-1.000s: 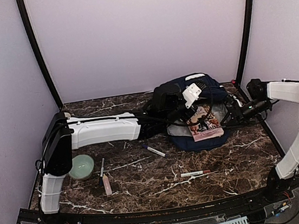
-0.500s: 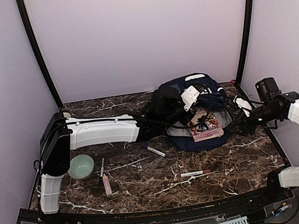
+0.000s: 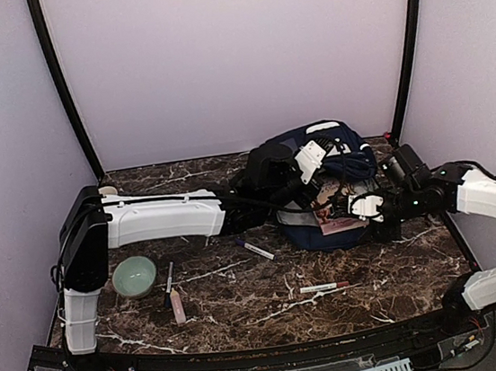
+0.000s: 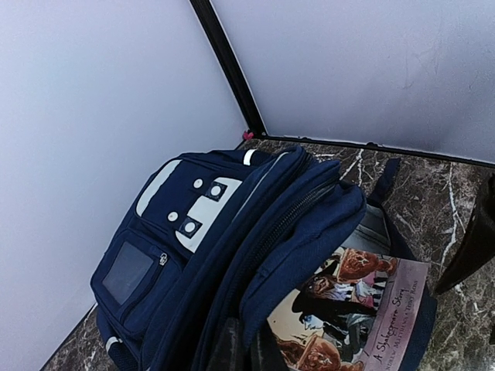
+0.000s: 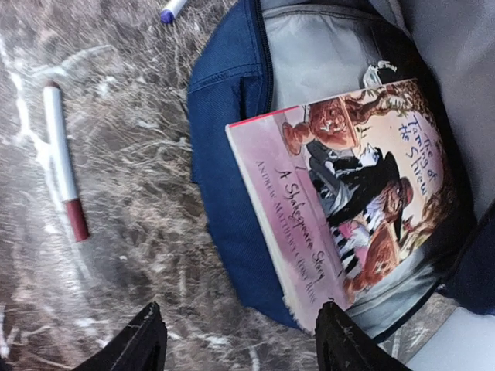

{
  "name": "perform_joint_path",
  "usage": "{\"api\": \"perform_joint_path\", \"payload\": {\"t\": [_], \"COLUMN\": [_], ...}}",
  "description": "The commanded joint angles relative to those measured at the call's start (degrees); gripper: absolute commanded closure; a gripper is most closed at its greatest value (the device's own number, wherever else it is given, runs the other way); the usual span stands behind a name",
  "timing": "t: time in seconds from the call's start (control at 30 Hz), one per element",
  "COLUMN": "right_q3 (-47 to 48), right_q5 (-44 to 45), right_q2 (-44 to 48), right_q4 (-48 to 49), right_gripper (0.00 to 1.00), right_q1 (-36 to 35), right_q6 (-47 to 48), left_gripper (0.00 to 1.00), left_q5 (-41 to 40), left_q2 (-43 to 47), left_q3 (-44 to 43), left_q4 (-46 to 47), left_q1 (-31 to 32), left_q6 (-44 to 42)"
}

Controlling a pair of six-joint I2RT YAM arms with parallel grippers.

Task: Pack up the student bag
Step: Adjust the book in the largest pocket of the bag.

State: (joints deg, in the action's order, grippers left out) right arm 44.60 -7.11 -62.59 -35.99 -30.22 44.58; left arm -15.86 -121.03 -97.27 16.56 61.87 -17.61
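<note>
Marble table (image 3: 245,308) underneath it all; the student bag (image 3: 346,157) lies at its far right, mouth gaping toward the arms; left gripper (image 4: 246,344) is pinched tight on the bag's upper flap, holding it up; right gripper (image 5: 244,340) hovers just over the bag's near rim, jaws spread wide, nothing between them; a pink Shakespeare book (image 5: 356,193) lies half inside the opening; green bowl (image 3: 134,275) far left; red-capped marker (image 5: 62,162) on the table near the bag.
</note>
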Motion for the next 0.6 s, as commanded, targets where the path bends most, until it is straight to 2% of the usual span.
{"api": "perform_joint_path", "payload": {"t": [0.0, 0.23, 0.57], "right_q3": [-0.45, -0.91, -0.08], "right_q5": [15.18, 20.42, 17.55], "right_q2": [-4.06, -7.57, -12.03], "right_q4": [9.31, 16.68, 15.51], "right_gripper": [0.36, 0.48, 0.51], "right_q1": [-5.29, -6.13, -6.22], "right_q6": [1.95, 2.36, 3.98], "left_gripper": [1.00, 1.00, 1.00], "left_q5": [1.12, 1.62, 2.42], "left_q2": [7.62, 8.18, 8.14], "left_q3": [-0.13, 0.27, 0.54], "left_q4": [4.16, 4.31, 4.83], "left_q1": [0.62, 0.58, 0.58], "left_q6": [1.78, 1.70, 1.90]}}
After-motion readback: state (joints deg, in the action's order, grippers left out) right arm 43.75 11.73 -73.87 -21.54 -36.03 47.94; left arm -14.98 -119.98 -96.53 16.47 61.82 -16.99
